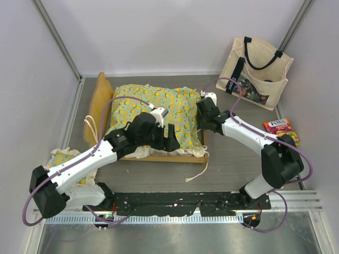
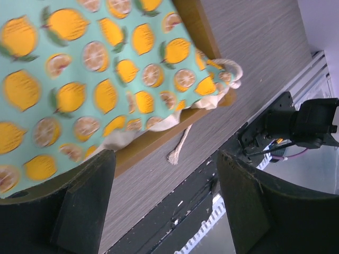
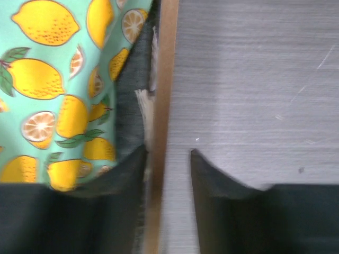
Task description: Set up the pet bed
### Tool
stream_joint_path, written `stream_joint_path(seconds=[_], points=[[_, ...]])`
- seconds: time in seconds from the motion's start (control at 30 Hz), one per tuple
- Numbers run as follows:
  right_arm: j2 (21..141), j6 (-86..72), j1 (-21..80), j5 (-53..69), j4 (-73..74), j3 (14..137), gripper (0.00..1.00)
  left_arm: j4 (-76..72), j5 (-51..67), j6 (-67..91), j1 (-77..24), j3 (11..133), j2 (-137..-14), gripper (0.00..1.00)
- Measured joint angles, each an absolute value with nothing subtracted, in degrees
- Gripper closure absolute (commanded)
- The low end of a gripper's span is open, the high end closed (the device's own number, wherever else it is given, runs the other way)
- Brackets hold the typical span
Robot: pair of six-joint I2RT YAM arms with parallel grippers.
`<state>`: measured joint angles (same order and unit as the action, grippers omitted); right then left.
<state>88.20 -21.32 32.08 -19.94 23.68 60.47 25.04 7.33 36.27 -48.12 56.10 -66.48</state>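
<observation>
**Desk:** What is the bed made of, and where does it sit?

**Me:** I have the pet bed (image 1: 98, 106) left of centre on the grey, wood-grained worktop (image 1: 233, 169). It is a light-wood rectangular frame with its curved headboard at the left end. In the frame lies the mattress cushion (image 1: 180, 103), soft green cloth printed with lemons and edged with a cream ruffle that bunches along the near rail.

**Desk:** Any containers?

**Me:** One, a cream tote bag (image 1: 257, 69) with black handles, propped in the far right corner. I cannot tell what is in it. A bright sweets packet (image 1: 279, 127) lies flat near it, at the right edge. A small matching pillow (image 1: 63, 157) sits at the near left, partly under my left arm.

**Desk:** And the end effectors?

**Me:** My left end effector (image 2: 164, 159) hovers over the cushion's near edge with its fingers (image 2: 85, 206) spread wide and nothing between them. That wrist view also shows a cream cord tie (image 2: 179, 145) with a frayed end, dropping off the near rail onto the worktop. My right end effector (image 3: 167, 153) is at the bed's right end. Only its wrist view shows the detail there. The thin wooden rail (image 3: 168, 63) runs between the two fingers, and dark grey base cloth (image 3: 130, 90) lies between the rail and the cushion. Bare worktop shows between the rail and the outer finger, so the jaws stand partly apart, astride the rail without gripping it.
</observation>
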Motion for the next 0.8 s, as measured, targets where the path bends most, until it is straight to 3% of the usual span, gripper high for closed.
stream_joint_path(seconds=[0.17,0.3,0.5,0.8], points=[[88.1,-20.7,31.7,-20.4,25.5,62.2,0.33,24.9,5.1,34.1,-52.9,60.3,-71.1,0.19],[83.3,-23.2,29.9,-20.8,28.9,62.0,0.19,24.6,0.4,30.8,-58.7,65.5,-74.9,0.19],[69.8,-28.2,23.7,-20.6,31.6,60.5,0.19,23.7,-3.4,22.4,-65.0,70.0,-80.7,0.19],[62.0,-29.7,21.9,-13.5,34.4,55.2,0.21,21.2,-7.4,2.9,-67.5,70.0,-87.1,0.21]])
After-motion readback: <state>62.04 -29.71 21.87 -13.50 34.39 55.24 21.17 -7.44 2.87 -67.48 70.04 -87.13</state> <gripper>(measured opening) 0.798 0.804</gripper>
